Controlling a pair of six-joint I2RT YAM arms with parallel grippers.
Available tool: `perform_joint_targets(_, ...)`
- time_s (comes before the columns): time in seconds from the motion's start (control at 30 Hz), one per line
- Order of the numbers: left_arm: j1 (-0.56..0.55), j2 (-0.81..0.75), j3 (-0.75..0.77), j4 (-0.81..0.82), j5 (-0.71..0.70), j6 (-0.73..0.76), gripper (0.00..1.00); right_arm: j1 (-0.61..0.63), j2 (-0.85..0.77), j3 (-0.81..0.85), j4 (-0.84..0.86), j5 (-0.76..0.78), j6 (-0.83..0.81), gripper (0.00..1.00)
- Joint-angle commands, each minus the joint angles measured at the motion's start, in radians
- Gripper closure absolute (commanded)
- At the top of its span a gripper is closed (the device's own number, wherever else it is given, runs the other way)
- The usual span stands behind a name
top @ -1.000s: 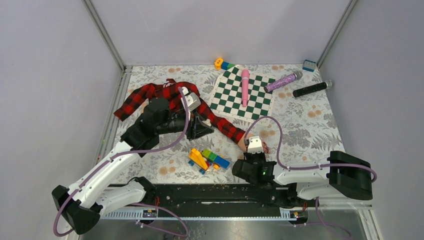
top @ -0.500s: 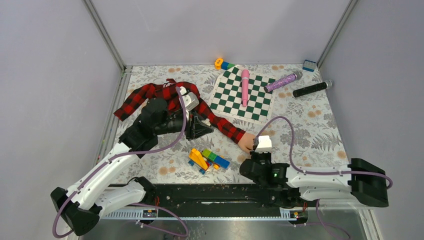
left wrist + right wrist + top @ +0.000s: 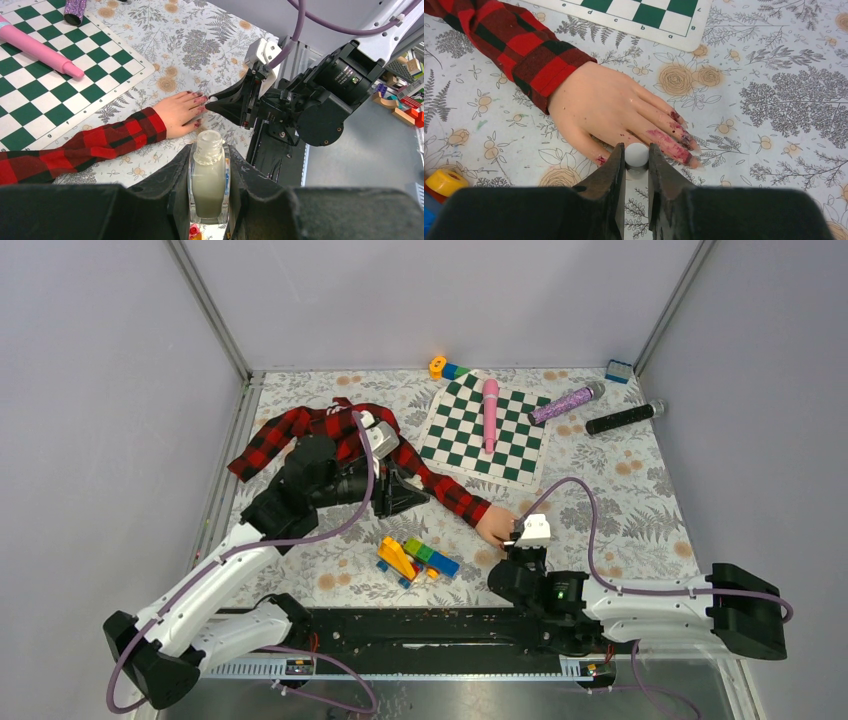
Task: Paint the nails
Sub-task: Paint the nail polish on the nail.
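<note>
Nails (image 3: 676,118), smeared dark red, tip the mannequin hand (image 3: 609,107) lying flat on the floral table (image 3: 774,100), where the right gripper (image 3: 637,149) pinches a white brush cap (image 3: 637,157) beside its fingers, while the left gripper (image 3: 209,161) clamps a pale bottle (image 3: 208,195).

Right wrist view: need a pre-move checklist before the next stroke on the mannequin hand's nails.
1. Left gripper shut on the small pale glass polish bottle, upright and uncapped: ok.
2. Right gripper shut on the round white brush cap: ok.
3. Brush tip position and load: hidden under the cap, cannot tell.
4. Pale pink mannequin hand in its red-black plaid sleeve lying flat, palm down, on the floral tablecloth: ok.
5. Dark-red polish kept to the nails: not ok, smeared along the fingers.
</note>
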Motion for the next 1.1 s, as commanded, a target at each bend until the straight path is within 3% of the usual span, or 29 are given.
perform_joint_targets(0.0, -0.002, 0.008, 0.005, 0.071, 0.019, -0.018, 1.00, -0.011, -0.003, -0.035, 0.084, -0.004, -0.025, 1.00)
perform_joint_targets(0.1, -0.001, 0.009, 0.002, 0.074, 0.018, -0.020, 1.00, -0.026, 0.018, -0.044, 0.176, -0.041, -0.077, 1.00)
perform_joint_targets(0.57, -0.002, 0.017, 0.002, 0.071, 0.013, -0.015, 1.00, -0.059, 0.100, -0.027, 0.276, -0.090, -0.160, 1.00)
perform_joint_targets(1.07, -0.001, 0.018, 0.005, 0.064, 0.005, -0.009, 1.00, -0.086, 0.143, -0.017, 0.301, -0.099, -0.177, 1.00)
